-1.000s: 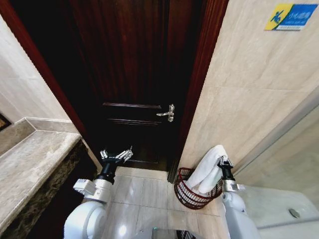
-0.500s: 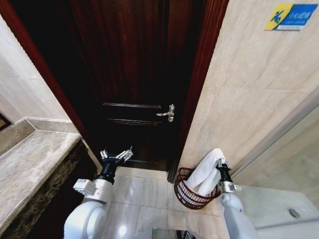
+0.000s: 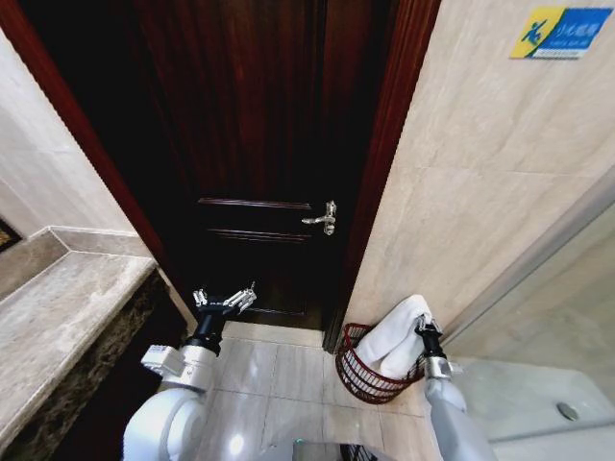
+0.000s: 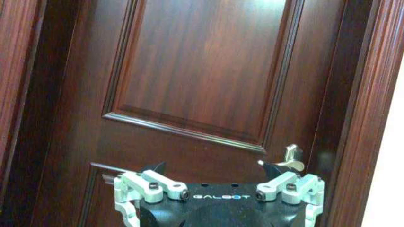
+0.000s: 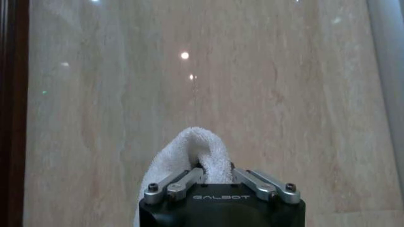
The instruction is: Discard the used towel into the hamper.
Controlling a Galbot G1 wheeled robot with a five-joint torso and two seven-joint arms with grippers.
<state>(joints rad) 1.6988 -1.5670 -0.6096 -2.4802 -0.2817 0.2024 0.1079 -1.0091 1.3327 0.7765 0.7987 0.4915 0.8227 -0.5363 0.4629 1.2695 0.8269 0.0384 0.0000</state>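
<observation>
Towel (image 3: 394, 338), white, is bunched and hanging down into the hamper (image 3: 357, 376), lower part inside the rim, top fold sticking up above it. Hamper sits on the tiled floor (image 3: 274, 379) at the foot of the beige wall (image 3: 480, 192), just right of the dark wooden door (image 3: 259, 163) frame. Right gripper (image 3: 424, 327) is clamped on the towel's upper fold, right at the hamper's right side; in the right wrist view the fingers (image 5: 183, 182) pinch the towel (image 5: 198, 151) with the wall (image 5: 189, 71) behind. Left gripper (image 3: 224, 301) is parked left of the hamper, well apart, aimed at the door, jaws spread and holding nothing. Door handle (image 3: 322, 219) above, between the two arms. Marble counter (image 3: 58, 317) at far left.
</observation>
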